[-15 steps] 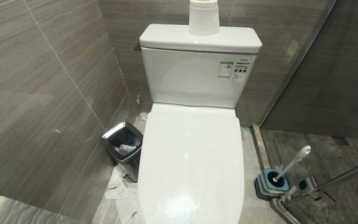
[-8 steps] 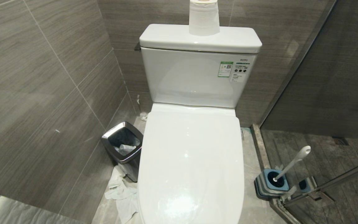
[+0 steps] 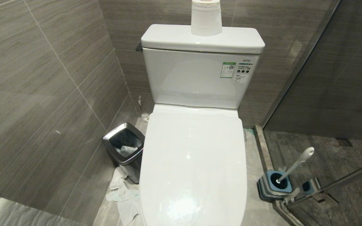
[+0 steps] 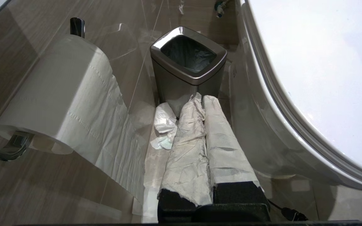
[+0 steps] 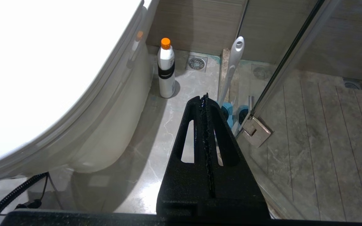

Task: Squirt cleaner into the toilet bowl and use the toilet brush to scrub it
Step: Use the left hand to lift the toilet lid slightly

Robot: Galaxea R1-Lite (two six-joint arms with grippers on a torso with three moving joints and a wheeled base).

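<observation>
- Head view matches what I had a second ago: nothing has shifted, and neither arm shows in it.
- I see grey wood-grain wall tiles on both sides, a pale marble-look floor (image 3: pixel 256 207), and a glass shower door (image 3: pixel 341 78) at 3 o'clock.
- The toilet bowl (image 3: pixel 193 163) fills the middle with its lid down; the cistern (image 3: pixel 196 75) sits at 12 o'clock with a paper roll (image 3: pixel 206 18) on top.
- The toilet brush (image 3: pixel 297 163) leans in its blue-and-grey holder (image 3: pixel 275 186) at 4 o'clock, on the floor by the door's lower hinge.
- A white bottle with an orange cap (image 5: pixel 166 67) stands on the floor close beside the bowl's base, near a floor drain (image 5: pixel 196 63). No blue cleaner shows anywhere.
- The steel bin (image 3: pixel 124 150) at 9 o'clock has a black liner and a scrap of paper inside; crumpled tissue (image 3: pixel 121 191) lies on the floor in front of it.
- My left claw (image 4: pixel 201 103) hangs clenched, its fingers wrapped in paper, beside a wall-mounted toilet roll (image 4: pixel 58 94).
- My right claw (image 5: pixel 204 100) is clenched on nothing, low beside the bowl.
</observation>
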